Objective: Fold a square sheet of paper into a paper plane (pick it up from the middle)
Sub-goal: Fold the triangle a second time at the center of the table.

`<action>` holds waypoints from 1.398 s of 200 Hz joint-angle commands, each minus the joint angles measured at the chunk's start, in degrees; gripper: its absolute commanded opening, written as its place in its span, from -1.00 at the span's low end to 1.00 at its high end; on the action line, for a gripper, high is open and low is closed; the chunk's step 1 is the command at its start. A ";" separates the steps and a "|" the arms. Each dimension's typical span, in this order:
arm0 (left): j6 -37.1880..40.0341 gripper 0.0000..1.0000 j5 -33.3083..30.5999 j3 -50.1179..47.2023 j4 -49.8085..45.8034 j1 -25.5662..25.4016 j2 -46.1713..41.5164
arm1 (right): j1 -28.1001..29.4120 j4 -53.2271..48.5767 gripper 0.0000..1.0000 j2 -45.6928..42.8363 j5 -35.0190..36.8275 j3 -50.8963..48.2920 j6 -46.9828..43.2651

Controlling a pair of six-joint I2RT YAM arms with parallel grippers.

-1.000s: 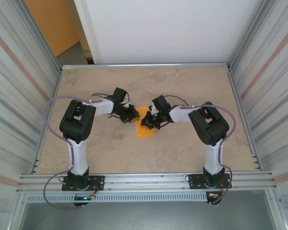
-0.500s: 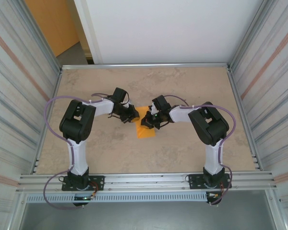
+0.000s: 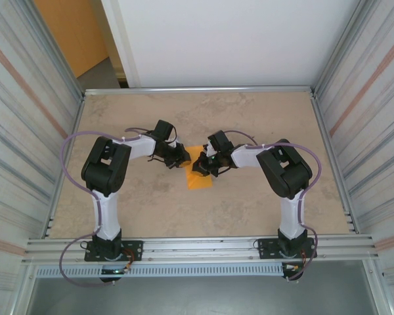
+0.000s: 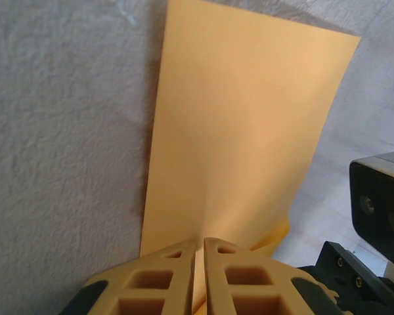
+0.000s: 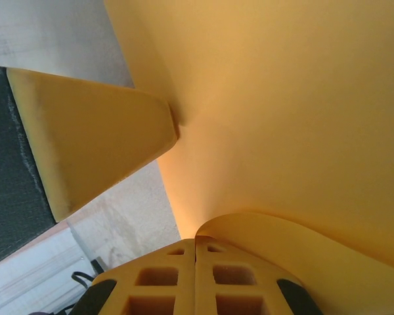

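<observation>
step: lifting fold | orange paper sheet (image 3: 200, 178): mid-table (image 3: 262, 118), between both arms | left hand (image 4: 199, 246): slightly open at sheet's edge | right hand (image 5: 196, 243): pinching curled flap | advice: move both hands together, align edges before pressing crease

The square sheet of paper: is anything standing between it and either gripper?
Nothing visible does. The left gripper is slightly open at an edge of the square sheet of paper, and the right gripper appears shut on it, where the sheet curls up at its tips.
</observation>
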 commanded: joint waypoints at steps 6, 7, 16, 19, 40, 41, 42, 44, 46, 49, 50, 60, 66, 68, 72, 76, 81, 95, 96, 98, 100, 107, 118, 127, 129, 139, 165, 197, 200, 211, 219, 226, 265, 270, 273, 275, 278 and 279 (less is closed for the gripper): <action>1.05 -0.71 -1.89 -1.64 -4.58 0.15 1.37 | -0.25 0.06 -0.99 1.33 0.15 1.25 0.90; 1.04 -0.71 -1.89 -1.64 -4.60 0.15 1.37 | -0.27 0.04 -0.99 1.32 0.15 1.28 0.90; 1.08 -0.71 -1.89 -1.64 -4.57 0.15 1.37 | -0.29 0.02 -0.99 1.41 0.13 1.19 0.90; 1.08 -0.71 -1.89 -1.66 -4.58 0.15 1.37 | -0.29 0.02 -0.99 1.43 0.10 1.15 0.83; 1.10 -0.72 -1.85 -1.73 -4.54 0.11 1.30 | -0.29 0.27 -0.98 1.60 -0.25 1.27 0.72; 1.11 -0.71 -1.87 -1.73 -4.53 0.13 1.34 | -0.29 0.28 -0.98 1.68 -0.27 1.29 0.72; 1.11 -0.71 -1.88 -1.69 -4.57 0.14 1.35 | -0.29 0.32 -0.98 1.72 -0.28 1.25 0.72; 1.05 -0.71 -1.85 -1.66 -4.60 0.17 1.36 | -0.33 0.40 -0.98 1.70 -0.35 1.25 0.72; 1.03 -0.71 -1.88 -1.67 -4.55 0.15 1.37 | -0.30 0.40 -0.98 1.72 -0.37 1.23 0.72; 1.06 -0.72 -1.89 -1.66 -4.59 0.17 1.37 | -0.27 0.44 -0.98 1.72 -0.40 1.30 0.72; 1.09 -0.72 -1.89 -1.65 -4.60 0.16 1.37 | -0.24 0.45 -0.98 1.70 -0.43 1.30 0.72; 1.16 -0.71 -1.96 -1.81 -4.53 0.15 1.37 | -0.23 0.55 -0.98 1.76 -0.64 1.35 0.59; 1.11 -0.72 -1.90 -1.77 -4.57 0.15 1.36 | -0.20 0.55 -0.98 1.85 -0.74 1.44 0.55; 1.11 -0.72 -1.89 -1.81 -4.54 0.15 1.32 | -0.20 0.55 -0.99 1.85 -0.80 1.43 0.48; 1.11 -0.72 -1.91 -1.82 -4.60 0.15 1.37 | -0.20 0.51 -0.98 1.94 -0.89 1.48 0.44; 1.07 -0.72 -1.89 -1.81 -4.59 0.15 1.32 | -0.20 0.52 -0.98 1.98 -0.99 1.55 0.46; 1.04 -0.72 -1.91 -1.75 -4.56 0.15 1.30 | -0.21 0.50 -0.98 2.05 -1.06 1.57 0.41; 1.07 -0.72 -1.95 -1.74 -4.53 0.15 1.28 | -0.18 0.59 -0.98 2.23 -1.25 1.57 0.28; 1.09 -0.72 -1.96 -1.74 -4.53 0.15 1.28 | -0.15 0.57 -0.98 2.26 -1.25 1.57 0.28; 1.11 -0.71 -1.93 -1.80 -4.57 0.15 1.24 | -0.12 0.55 -0.98 2.21 -1.32 1.57 0.28; 1.11 -0.72 -1.95 -1.79 -4.58 0.15 1.27 | -0.12 0.55 -0.98 2.25 -1.32 1.57 0.24; 1.08 -0.71 -1.97 -1.82 -4.54 0.15 1.28 | -0.12 0.59 -0.98 2.33 -1.37 1.55 0.17; 1.11 -0.72 -1.94 -1.77 -4.57 0.14 1.26 | -0.16 0.62 -0.98 2.34 -1.44 1.58 0.19; 1.12 -0.72 -1.93 -1.81 -4.55 0.17 1.29 | -0.11 0.70 -0.98 2.44 -1.60 1.51 0.14; 1.11 -0.72 -1.92 -1.82 -4.60 0.16 1.28 | -0.11 0.72 -0.98 2.41 -1.67 1.69 0.13; 1.11 -0.72 -1.94 -1.82 -4.54 0.15 1.29 | -0.16 0.93 -0.98 2.46 -1.69 1.57 0.11; 1.08 -0.71 -1.89 -1.90 -4.60 0.11 1.28 | -0.06 1.23 -0.98 2.27 -1.65 1.45 0.06; 1.11 -0.72 -1.98 -2.00 -4.57 0.15 1.19 | -0.03 2.07 -0.98 1.85 -1.53 1.06 0.02; 1.11 -0.72 -1.98 -1.99 -4.63 0.15 1.19 | -0.03 2.12 -0.98 1.78 -1.54 1.03 0.02; 1.11 -0.72 -1.91 -1.95 -4.66 0.11 1.15 | -0.03 1.99 -0.98 1.67 -1.57 1.04 -0.15; 1.11 -0.72 -1.98 -2.00 -4.66 0.15 1.19 | -0.03 1.64 -0.98 1.67 -1.44 1.24 -0.29; 1.11 -0.72 -1.98 -1.99 -4.55 0.14 1.19 | -0.03 1.52 -0.98 1.78 -1.39 1.22 -0.36; 1.08 -0.71 -1.98 -2.00 -4.56 0.14 1.19 | -0.03 1.25 -0.98 2.29 -1.21 1.23 -0.42; 1.11 -0.72 -1.97 -2.04 -4.61 0.14 1.19 | -0.03 1.18 -0.98 2.37 -1.22 1.29 -0.43; 1.10 -0.72 -1.98 -2.00 -4.55 0.15 1.19 | -0.01 1.17 -0.98 2.35 -1.19 1.23 -0.42; 1.11 -0.72 -1.96 -2.00 -4.58 0.15 1.19 | 0.04 1.08 -0.98 2.35 -1.17 1.22 -0.42; 1.14 -0.72 -1.93 -2.04 -4.54 0.12 1.15 | 0.06 1.06 -0.99 2.37 -1.09 1.29 -0.42; 1.12 -0.72 -1.96 -2.02 -4.54 0.09 1.17 | 0.06 0.98 -0.98 2.37 -1.13 1.30 -0.42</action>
